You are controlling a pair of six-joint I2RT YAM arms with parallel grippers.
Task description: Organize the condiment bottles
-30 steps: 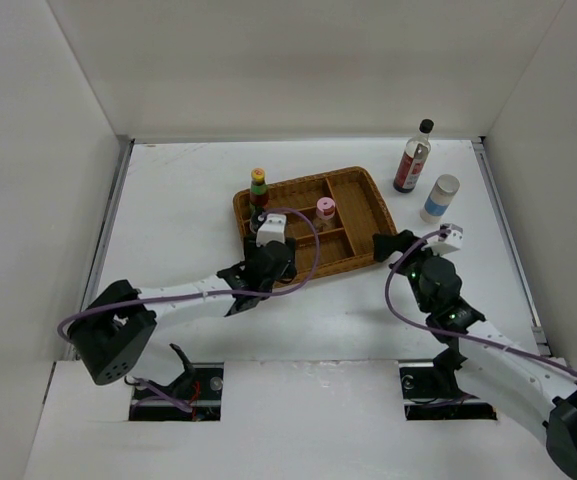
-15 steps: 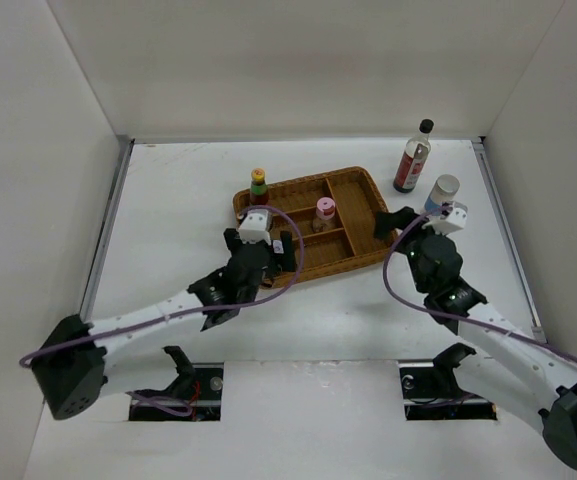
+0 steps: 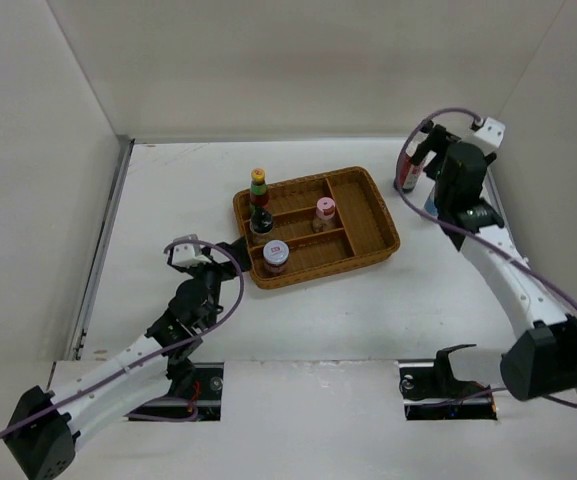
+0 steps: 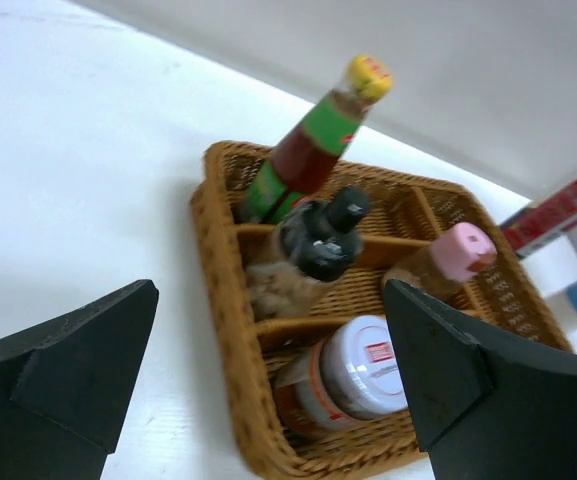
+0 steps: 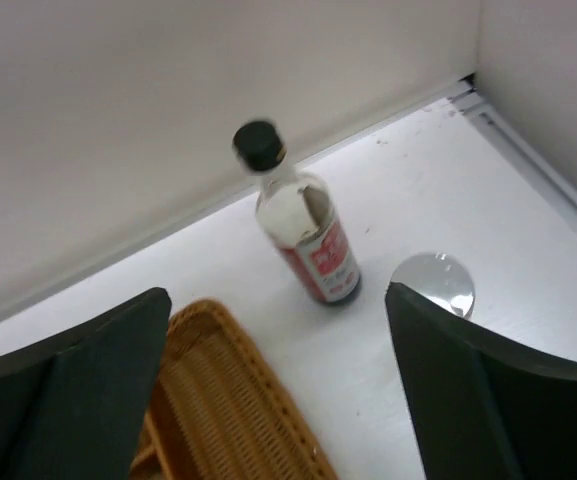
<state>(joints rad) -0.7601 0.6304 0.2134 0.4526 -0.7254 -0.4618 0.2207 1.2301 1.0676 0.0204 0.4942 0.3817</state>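
Observation:
The brown wicker tray (image 3: 368, 215) holds a yellow-capped bottle (image 3: 258, 181) (image 4: 313, 145), a dark black-topped bottle (image 3: 261, 218) (image 4: 313, 245), a pink-lidded jar (image 3: 325, 209) (image 4: 453, 255) and a red-white-lidded jar (image 3: 275, 255) (image 4: 353, 375). My left gripper (image 3: 208, 250) (image 4: 270, 290) is open and empty, just left of the tray's near corner. The tall dark red-labelled bottle (image 3: 407, 168) (image 5: 303, 235) stands at the far right beside the grey-capped shaker (image 5: 433, 282). Above those two my right gripper (image 3: 426, 180) (image 5: 278, 292) hangs open, holding nothing, and it hides most of the shaker in the top view.
White walls close in the table on the left, back and right. A metal strip (image 5: 528, 150) runs along the right edge, close to the shaker. The tray's right end (image 5: 228, 400) lies just left of the tall bottle.
My left gripper has opened, left the red-white-lidded jar in the tray's near compartment and drawn back to the near left. My right arm has swung out over the tall bottle and shaker.

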